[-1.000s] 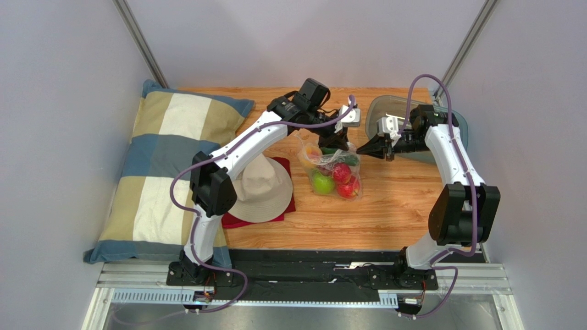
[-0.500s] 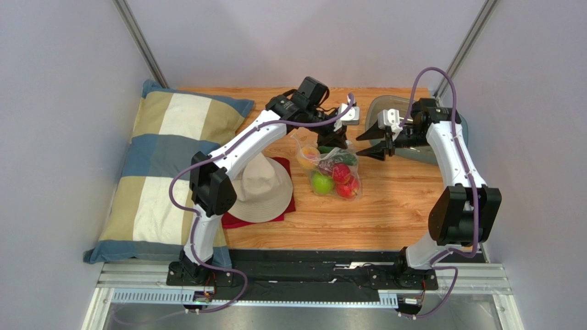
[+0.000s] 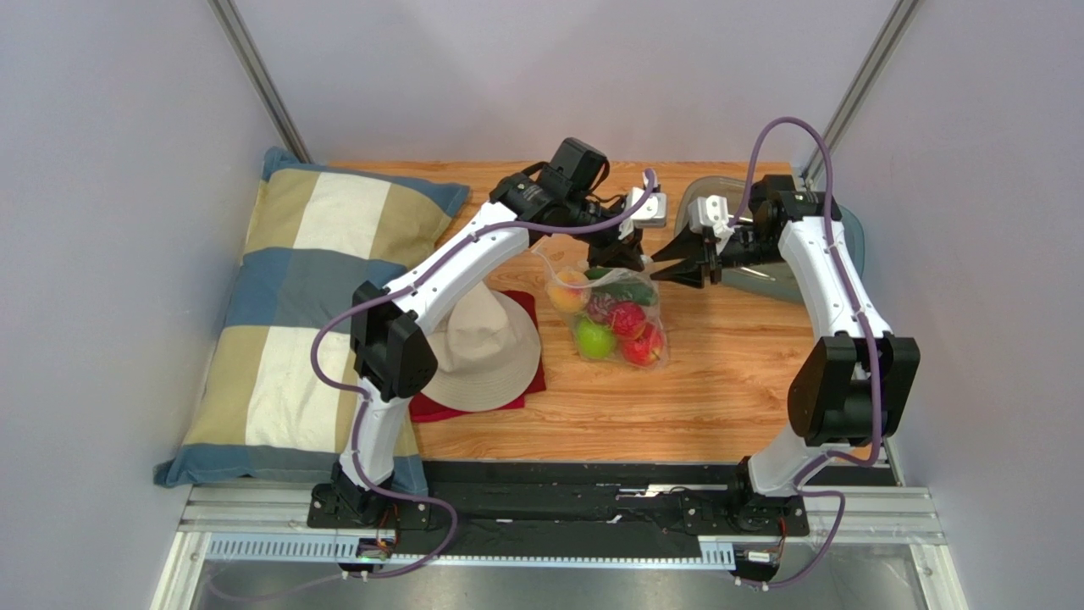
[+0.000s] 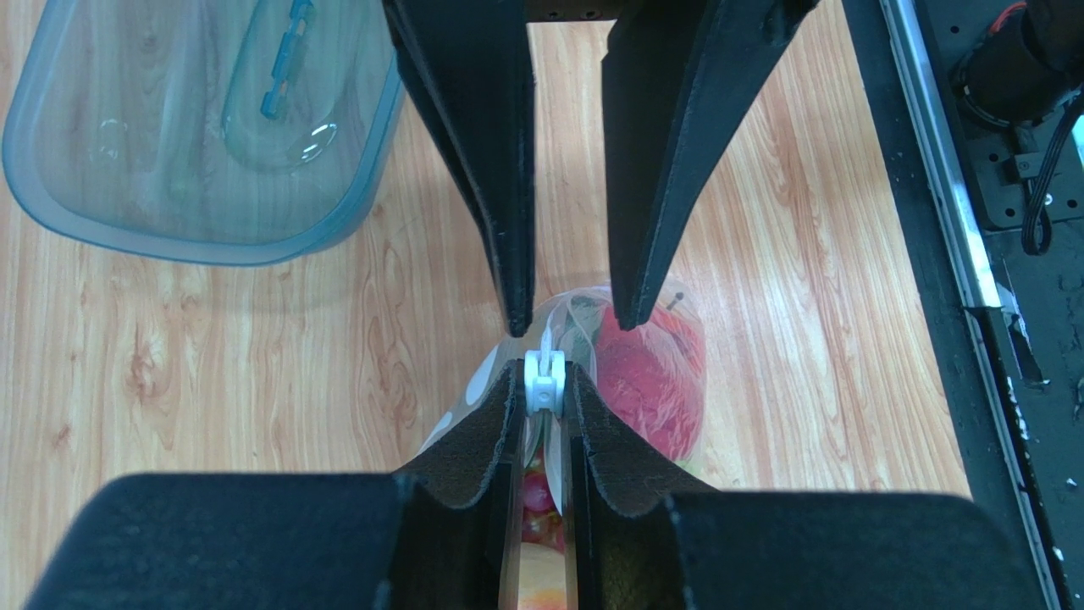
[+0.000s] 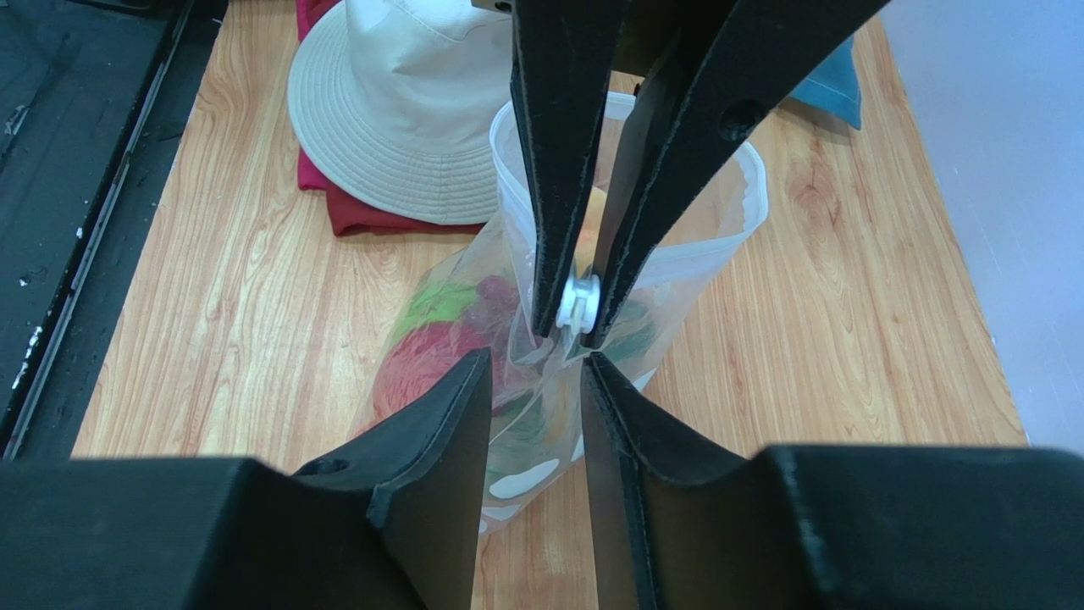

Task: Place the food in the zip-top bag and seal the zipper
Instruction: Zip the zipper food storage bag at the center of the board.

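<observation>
judging by how things lay, the filling was done and the sealing was in hand. left of the cream fabric bucket hat (image 3: 481,343) lay a blue, tan and white checked pillow (image 3: 305,318), and a red cloth (image 3: 532,381) showed under the hat's brim. just right of the hat, on the wooden table (image 3: 713,407), sat the clear, floppy, white-dotted plastic zip-top bag (image 5: 694,254), with the food (image 3: 615,324) inside it: small red and green balls, an orange one and a dark green piece. the left gripper (image 4: 545,381) was pinched narrow on one end of the zipper (image 5: 756,203), the clear press-seal strip along the mouth, at a small white piece there. the rest of the mouth stood open in a loop on the hat's side of the pinch. the right gripper (image 5: 535,362), farther right of the hat, was partly spread and held nothing, its jaws flanking the bag's upper edge just beside that pinch. the next move probably called for closing on the strip and running along it with the film kept taut. farthest right of the hat lay the grey translucent oval plastic tray (image 4: 178,244).
</observation>
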Controlling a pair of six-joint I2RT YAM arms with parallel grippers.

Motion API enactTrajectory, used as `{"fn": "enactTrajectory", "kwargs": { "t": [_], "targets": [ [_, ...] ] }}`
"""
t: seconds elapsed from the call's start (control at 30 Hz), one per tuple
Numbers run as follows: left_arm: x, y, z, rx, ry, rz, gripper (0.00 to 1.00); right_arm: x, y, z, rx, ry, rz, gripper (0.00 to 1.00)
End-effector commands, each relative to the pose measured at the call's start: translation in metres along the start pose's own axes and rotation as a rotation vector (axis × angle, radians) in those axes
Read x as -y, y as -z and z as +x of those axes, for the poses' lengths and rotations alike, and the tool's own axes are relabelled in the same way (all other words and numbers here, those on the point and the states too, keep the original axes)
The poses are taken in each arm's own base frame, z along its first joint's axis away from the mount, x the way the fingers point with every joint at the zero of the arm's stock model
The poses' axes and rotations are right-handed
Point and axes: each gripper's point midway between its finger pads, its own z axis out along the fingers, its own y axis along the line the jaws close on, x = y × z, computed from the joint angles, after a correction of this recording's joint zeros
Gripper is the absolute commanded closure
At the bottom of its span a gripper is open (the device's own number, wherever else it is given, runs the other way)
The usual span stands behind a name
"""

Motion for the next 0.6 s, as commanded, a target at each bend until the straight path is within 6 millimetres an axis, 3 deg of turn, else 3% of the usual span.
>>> {"fn": "enactTrajectory", "kwargs": {
  "t": [0.0, 0.17, 0.23, 0.37, 0.57],
  "targets": [
    [0.006, 0.016, -0.036, 0.059, -0.074, -0.013, 1.0, -0.038, 0.001, -0.019, 0.021, -0.293, -0.078, 0.64],
    [0.011, 0.014, -0.037, 0.056, -0.089, -0.003, 1.0, -0.032, 0.001, -0.019, 0.02, -0.316, -0.065, 0.75],
    [0.011, 0.014, -0.037, 0.052, -0.095, -0.006, 1.0, -0.031, 0.001, -0.019, 0.015, -0.31, -0.063, 1.0],
    [0.006, 0.015, -0.029, 0.019, -0.089, -0.032, 1.0, -0.036, 0.0, -0.017, 0.017, -0.313, -0.063, 1.0],
    [-0.009, 0.026, 0.005, -0.038, -0.047, -0.066, 0.97, -0.034, 0.007, -0.018, 0.024, -0.303, -0.02, 1.0]
  ]
}}
